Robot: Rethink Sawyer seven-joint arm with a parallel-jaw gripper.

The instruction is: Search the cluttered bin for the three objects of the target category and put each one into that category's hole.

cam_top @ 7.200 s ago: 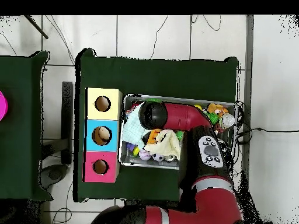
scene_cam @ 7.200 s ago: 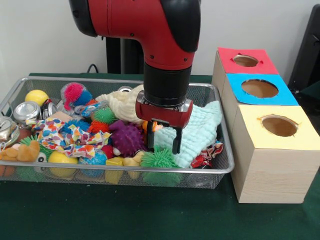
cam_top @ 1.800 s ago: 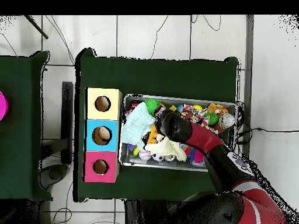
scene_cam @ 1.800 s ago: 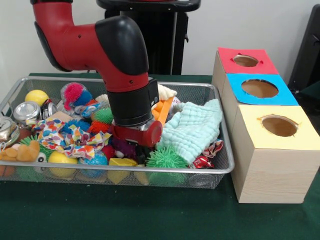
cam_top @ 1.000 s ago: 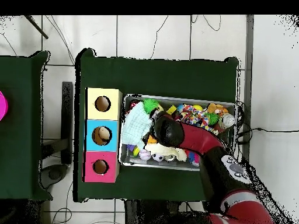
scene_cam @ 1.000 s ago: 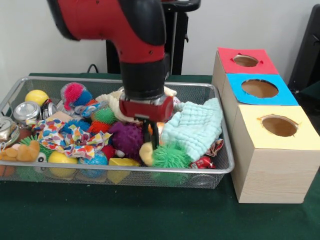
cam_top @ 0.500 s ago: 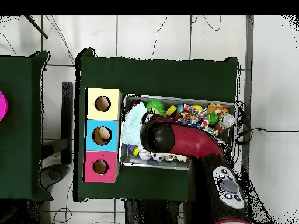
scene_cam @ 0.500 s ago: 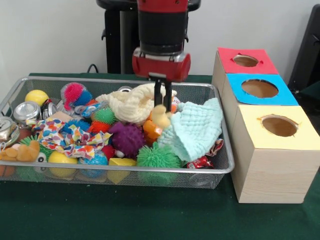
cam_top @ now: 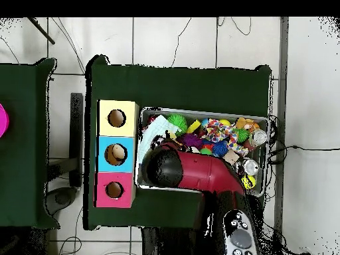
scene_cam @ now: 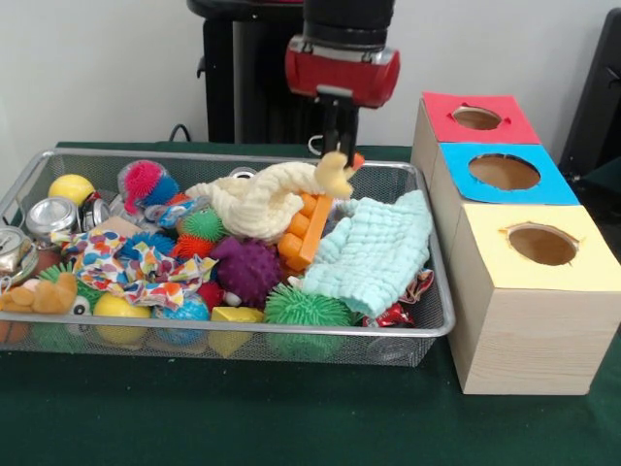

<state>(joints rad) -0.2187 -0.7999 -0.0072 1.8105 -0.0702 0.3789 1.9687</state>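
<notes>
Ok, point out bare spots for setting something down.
Bare green cloth in front of the wire basket and before the yellow-topped box. The basket itself is packed. The hand holds a pale yellow plush above its far side.

red arm (cam_top: 192,174) over wire-mesh bin (cam_top: 199,111), three-holed box (cam_top: 117,154) beside

The red and black arm (cam_top: 199,174) comes down from above in the front view, its wrist vertical and its end effector (scene_cam: 337,148) pointing straight down. The two dark fingers (scene_cam: 335,126) stand close together, pinched on a pale yellow plush duck (scene_cam: 336,175) that hangs just below their tips. In the overhead view the arm hides the end effector.
</notes>
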